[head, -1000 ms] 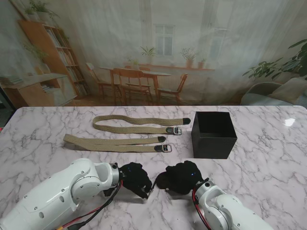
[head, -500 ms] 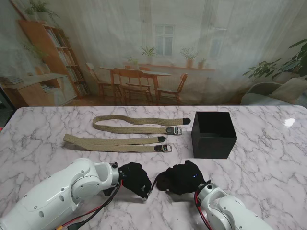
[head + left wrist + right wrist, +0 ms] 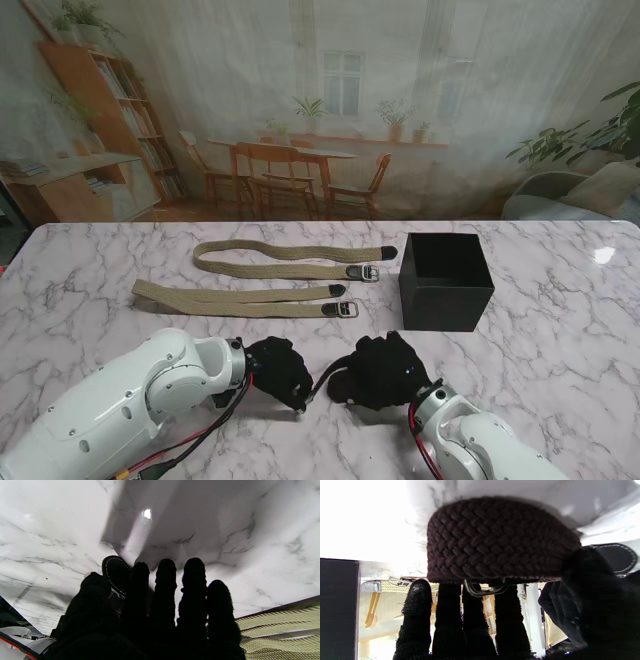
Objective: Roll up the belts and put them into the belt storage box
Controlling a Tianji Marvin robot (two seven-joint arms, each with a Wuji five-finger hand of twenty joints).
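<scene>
A dark brown braided belt, rolled into a coil (image 3: 500, 540), sits in my right hand (image 3: 385, 372), whose fingers (image 3: 448, 620) close under it by its metal buckle (image 3: 482, 591). Its black stitched tip (image 3: 116, 575) lies between the thumb and forefinger of my left hand (image 3: 280, 370). A short dark strap (image 3: 322, 380) runs between the two hands. Two beige belts lie flat farther from me: one (image 3: 240, 298) closer, one (image 3: 290, 260) behind it. The black storage box (image 3: 445, 295) stands open-topped to their right, and nothing shows inside it.
Both hands hover low over the marble table (image 3: 560, 330) near its front edge. The beige belts' buckles (image 3: 348, 309) point toward the box. A backdrop picture of a room rises behind the table's far edge.
Both hands have shifted only slightly, the right hand creeping a little farther from me with the coil. The beige belts and box have stayed put.
</scene>
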